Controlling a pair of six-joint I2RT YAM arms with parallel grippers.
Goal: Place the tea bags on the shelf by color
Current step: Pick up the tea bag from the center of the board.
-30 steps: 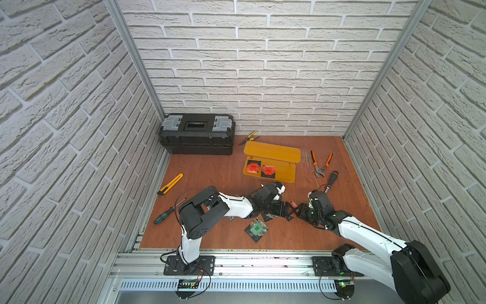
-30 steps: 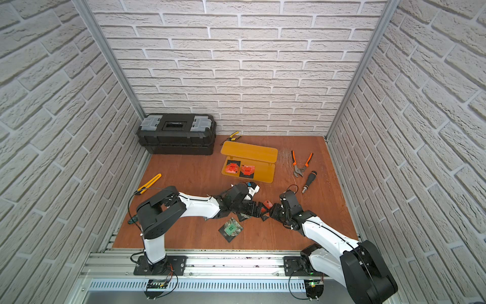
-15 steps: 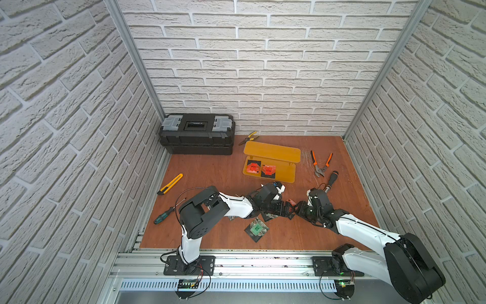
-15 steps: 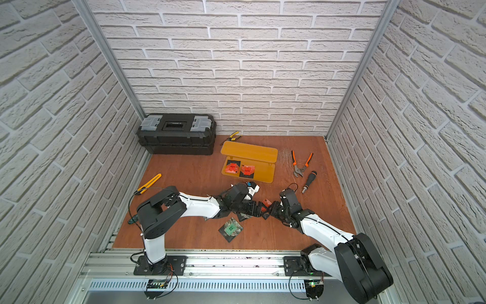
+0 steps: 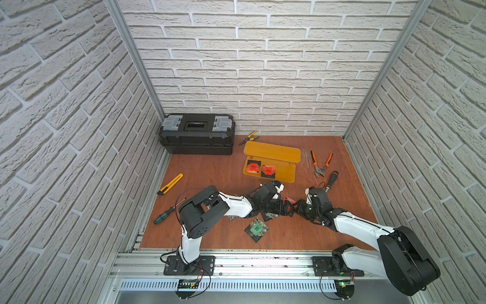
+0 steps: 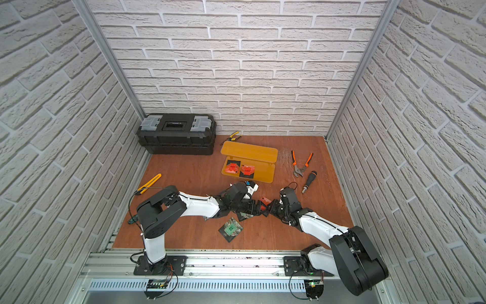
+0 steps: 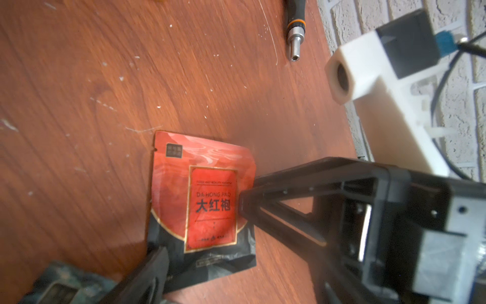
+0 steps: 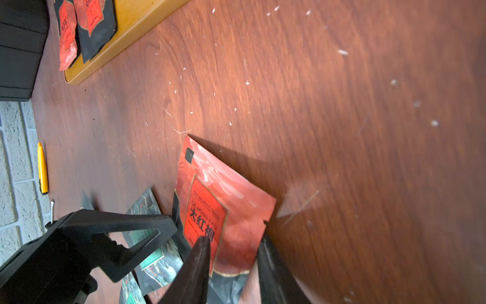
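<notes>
A red tea bag (image 8: 223, 200) lies on the wooden floor between my two grippers, seen in both top views (image 5: 288, 200) and in the left wrist view (image 7: 207, 200). My right gripper (image 8: 234, 252) straddles its near end, one finger over the label and one at its edge, with the jaws still apart. My left gripper (image 5: 282, 208) is wide open, and one fingertip (image 8: 168, 223) touches the bag's dark edge. Two red tea bags (image 5: 253, 167) (image 5: 268, 170) rest on the lower plate of the yellow-orange shelf (image 5: 272, 152). Green tea bags lie on the floor (image 5: 257, 228) and under the grippers (image 8: 155, 252).
A black toolbox (image 5: 197, 133) stands at the back left with yellow pliers (image 5: 248, 136) beside it. Orange pliers (image 5: 320, 164) and a black screwdriver (image 5: 331, 179) lie right of the shelf. A yellow utility knife (image 5: 171, 183) and a green screwdriver (image 5: 163, 215) lie at the left.
My right gripper has slid slightly toward the back and its jaws have narrowed around the red tea bag. The left arm has stayed where it was.
</notes>
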